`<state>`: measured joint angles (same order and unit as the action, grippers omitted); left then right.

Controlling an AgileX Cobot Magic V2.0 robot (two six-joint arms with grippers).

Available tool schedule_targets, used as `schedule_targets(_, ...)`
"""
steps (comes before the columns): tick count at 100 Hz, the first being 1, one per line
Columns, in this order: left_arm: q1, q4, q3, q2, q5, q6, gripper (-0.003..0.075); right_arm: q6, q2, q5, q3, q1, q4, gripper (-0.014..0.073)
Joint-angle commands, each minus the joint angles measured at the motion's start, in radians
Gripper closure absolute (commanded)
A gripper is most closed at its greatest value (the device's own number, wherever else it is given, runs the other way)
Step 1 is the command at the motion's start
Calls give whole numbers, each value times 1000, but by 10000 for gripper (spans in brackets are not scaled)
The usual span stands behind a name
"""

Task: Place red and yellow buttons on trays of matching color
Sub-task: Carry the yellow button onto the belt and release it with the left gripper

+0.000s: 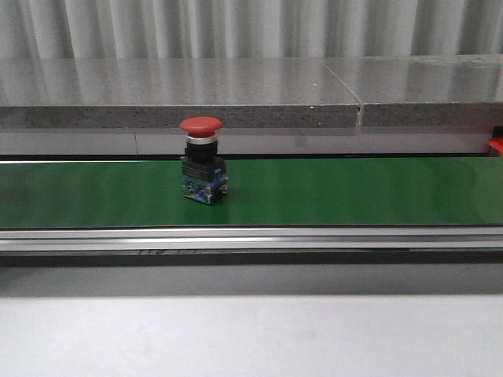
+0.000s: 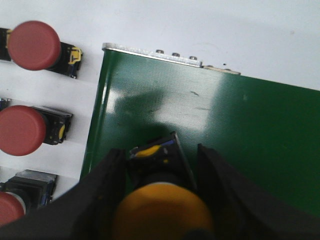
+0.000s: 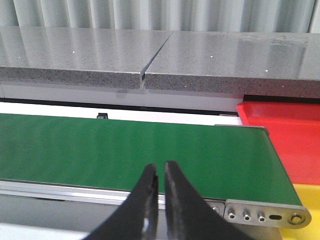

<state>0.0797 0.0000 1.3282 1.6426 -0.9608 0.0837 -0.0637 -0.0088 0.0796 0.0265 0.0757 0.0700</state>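
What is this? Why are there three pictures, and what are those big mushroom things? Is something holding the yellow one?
It is a robot with two arms, and each arm ends in a pincer called a gripper. One picture looks forward from the robot: a red push button stands upright on a green conveyor belt. The other two come from small cameras on the robot's wrists. The left gripper is closed around a yellow push button above one end of the belt, with three more red buttons lying beside it. The right gripper holds nothing; its fingers are nearly together. Beyond the belt's other end sit a red tray and a yellow tray, where the buttons go by colour.
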Motion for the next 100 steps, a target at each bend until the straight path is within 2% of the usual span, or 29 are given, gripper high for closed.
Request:
schedule_targets(1, -5, 0, 35, -13, 14, 0, 741, -1, -7, -80, -14, 0, -8, 539)
schedule_targets(37, -7, 0, 35, 18, -28, -24, 741, -1, -7, -80, -14, 0, -8, 539)
schedule_targets(48, -7, 0, 35, 19, -31, -40, 711, -1, -7, -80, -14, 0, -8, 539)
schedule_targets(55, -7, 0, 35, 24, -31, -41, 643, -1, -7, -80, -14, 0, -8, 539)
schedule_targets(62, -7, 0, 35, 35, -38, -41, 542, -1, -7, -80, -14, 0, -8, 539)
schedule_targets(63, -7, 0, 35, 37, -39, -41, 507, -1, -7, -80, -14, 0, -8, 539)
schedule_targets(69, -7, 0, 35, 46, -50, -41, 419, -1, -7, -80, -14, 0, -8, 539)
schedule_targets(79, -7, 0, 35, 44, -56, -41, 220, -1, -7, -80, -14, 0, -8, 539)
schedule_targets(84, -7, 0, 35, 37, -56, -41, 147, -1, -7, -80, -14, 0, -8, 539)
schedule_targets(91, -7, 0, 35, 26, -56, -41, 91, -1, -7, -80, -14, 0, -8, 539)
schedule_targets(100, -9, 0, 39, 4, -54, -49, 90, -1, -7, -80, -14, 0, -8, 539)
